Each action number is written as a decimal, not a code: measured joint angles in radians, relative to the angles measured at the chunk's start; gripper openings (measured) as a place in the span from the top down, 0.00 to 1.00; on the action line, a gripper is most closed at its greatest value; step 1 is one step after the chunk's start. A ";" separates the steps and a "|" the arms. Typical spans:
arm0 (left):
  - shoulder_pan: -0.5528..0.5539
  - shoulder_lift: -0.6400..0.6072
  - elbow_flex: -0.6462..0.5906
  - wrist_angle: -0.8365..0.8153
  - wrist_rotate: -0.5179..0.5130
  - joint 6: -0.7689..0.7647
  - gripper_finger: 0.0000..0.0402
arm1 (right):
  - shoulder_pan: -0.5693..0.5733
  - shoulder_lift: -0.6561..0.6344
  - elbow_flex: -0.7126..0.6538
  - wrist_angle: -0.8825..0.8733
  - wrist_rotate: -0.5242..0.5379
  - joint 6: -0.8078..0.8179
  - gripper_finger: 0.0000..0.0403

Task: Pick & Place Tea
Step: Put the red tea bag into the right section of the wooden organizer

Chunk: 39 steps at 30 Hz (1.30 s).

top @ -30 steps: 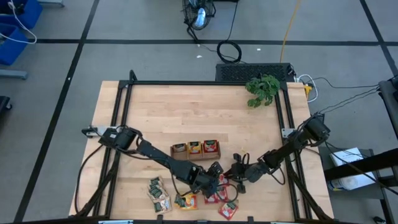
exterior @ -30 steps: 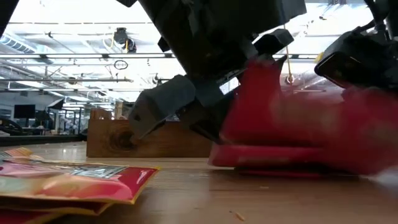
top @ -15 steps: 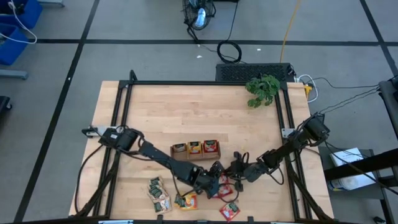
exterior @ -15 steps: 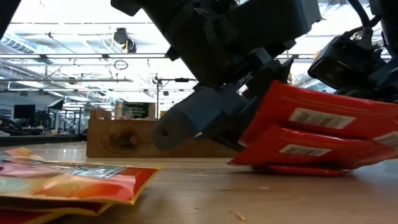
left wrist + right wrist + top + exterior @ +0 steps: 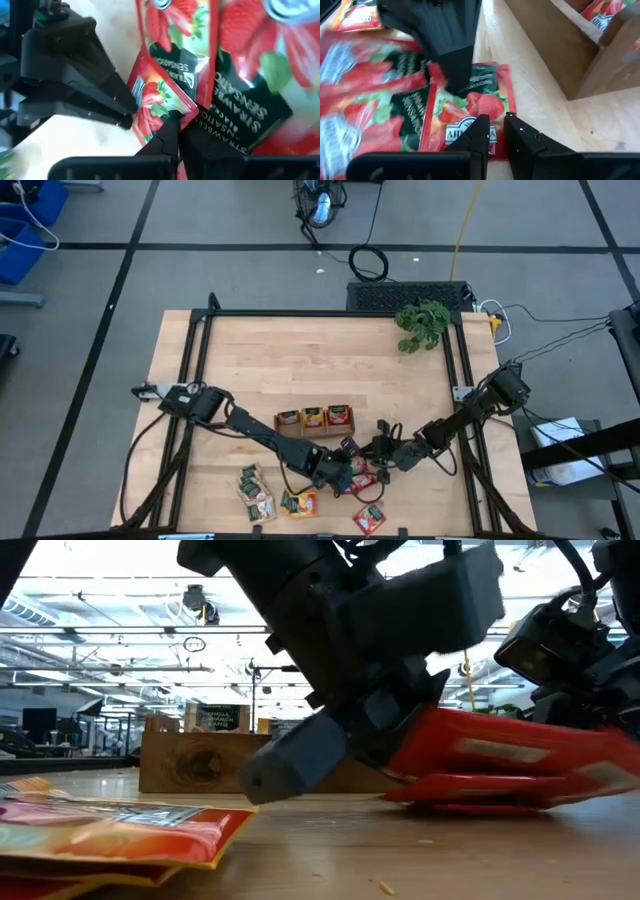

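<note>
Several red tea sachets (image 5: 363, 480) lie overlapped near the table's front, right of the middle. My left gripper (image 5: 348, 472) comes at them from the left and is shut on one (image 5: 160, 95). My right gripper (image 5: 382, 452) reaches in from the right. Its fingers (image 5: 482, 132) stand close together over the near edge of a red sachet (image 5: 470, 107). In the low view the red stack (image 5: 500, 755) slopes up toward my left gripper's finger (image 5: 300, 755). More sachets (image 5: 256, 492) lie flat at the front left. My left gripper pinches the edge of a red sachet by one corner (image 5: 167, 114) between its two fingers. It comes slanting down from the table's left. That end of the sachet is raised and tilted, and its other end rests on the sachets below. My right gripper's fingertips hide the sachet's edge, so I cannot tell whether it touches it.
The long wooden three-compartment tray (image 5: 313, 430), with sachets standing in it, is just beyond both grippers. A leafy plant (image 5: 422, 323) stands at the far right corner. Single sachets lie at the front (image 5: 300, 502) and front right (image 5: 368, 518). Black frame rails run along the table's sides.
The red sachets under my left gripper have been drawn together toward my right gripper. In the low view their end by my left gripper stood tipped up steeply half a second ago and now slopes lower.
</note>
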State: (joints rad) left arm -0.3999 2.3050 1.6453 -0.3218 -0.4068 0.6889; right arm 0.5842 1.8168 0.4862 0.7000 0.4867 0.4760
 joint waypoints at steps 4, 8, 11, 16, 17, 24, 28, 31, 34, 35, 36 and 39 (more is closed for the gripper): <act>-0.024 0.003 -0.002 -0.005 -0.137 0.088 0.98 | 0.000 -0.002 -0.001 0.040 -0.007 -0.055 0.88; -0.057 -0.009 -0.002 0.002 -0.269 0.176 0.98 | 0.000 -0.034 -0.002 0.039 -0.017 -0.127 0.88; -0.083 -0.041 -0.001 0.000 -0.361 0.233 0.99 | 0.003 -0.075 -0.004 0.029 -0.038 -0.186 0.88; -0.128 -0.111 0.000 -0.002 -0.425 0.277 0.98 | 0.007 -0.193 -0.004 0.039 -0.075 -0.294 0.88; -0.138 -0.125 0.001 -0.008 -0.431 0.291 0.98 | 0.007 -0.222 -0.004 0.040 -0.089 -0.318 0.87; -0.221 -0.196 0.001 -0.126 -0.460 0.357 0.97 | 0.005 -0.431 -0.002 0.051 -0.205 -0.451 0.78; -0.286 -0.216 0.002 -0.157 -0.463 0.434 0.95 | -0.041 -0.519 -0.002 0.049 -0.446 -0.406 0.70; -0.326 -0.224 0.001 -0.137 -0.461 0.502 0.97 | -0.100 -0.535 -0.001 0.055 -0.592 -0.288 0.63; -0.347 -0.231 0.002 -0.117 -0.478 0.524 0.99 | -0.145 -0.515 0.000 0.016 -0.599 -0.209 0.56; -0.351 -0.231 0.002 -0.118 -0.482 0.531 0.99 | -0.164 -0.500 0.000 0.013 -0.617 -0.181 0.53; -0.352 -0.231 0.002 -0.118 -0.484 0.540 0.98 | -0.183 -0.486 -0.001 0.014 -0.649 -0.150 0.51; -0.353 -0.232 0.002 -0.117 -0.487 0.575 0.97 | -0.224 -0.415 0.008 0.101 -0.750 -0.051 0.46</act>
State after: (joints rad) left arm -0.7532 2.0735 1.6474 -0.4393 -0.8942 1.2642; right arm 0.3600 1.4021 0.4937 0.8007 -0.2638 0.4251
